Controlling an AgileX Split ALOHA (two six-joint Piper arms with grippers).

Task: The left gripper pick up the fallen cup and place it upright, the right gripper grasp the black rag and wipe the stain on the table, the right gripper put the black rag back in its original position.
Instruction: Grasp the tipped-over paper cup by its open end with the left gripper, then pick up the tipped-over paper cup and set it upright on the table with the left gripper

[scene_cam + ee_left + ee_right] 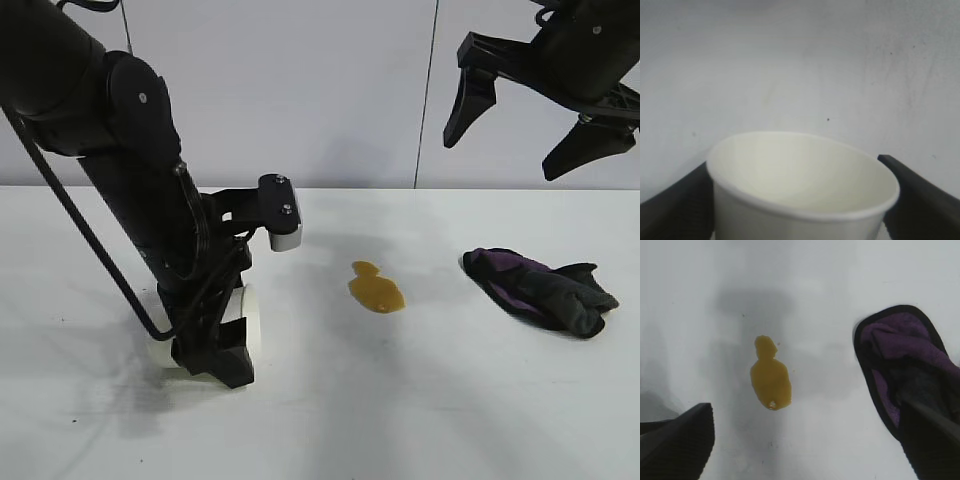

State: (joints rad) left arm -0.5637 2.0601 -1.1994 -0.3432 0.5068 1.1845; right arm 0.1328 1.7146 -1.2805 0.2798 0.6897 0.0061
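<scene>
The white cup [248, 322] lies on its side on the table [400, 410], its rim towards the stain. My left gripper [215, 355] is down on the table and closing on the cup; in the left wrist view the cup [800, 180] fills the gap between both fingers [675, 205]. The yellowish-brown stain [376, 288] sits mid-table and also shows in the right wrist view [771, 379]. The black rag [540, 290] with purple folds lies to the stain's right, and it shows in the right wrist view too [905, 365]. My right gripper [505, 150] hangs open and empty, high above the rag.
The thick left arm [130, 170] leans over the table's left part, with a cable looping beside it. A grey panelled wall [350, 90] stands behind the table.
</scene>
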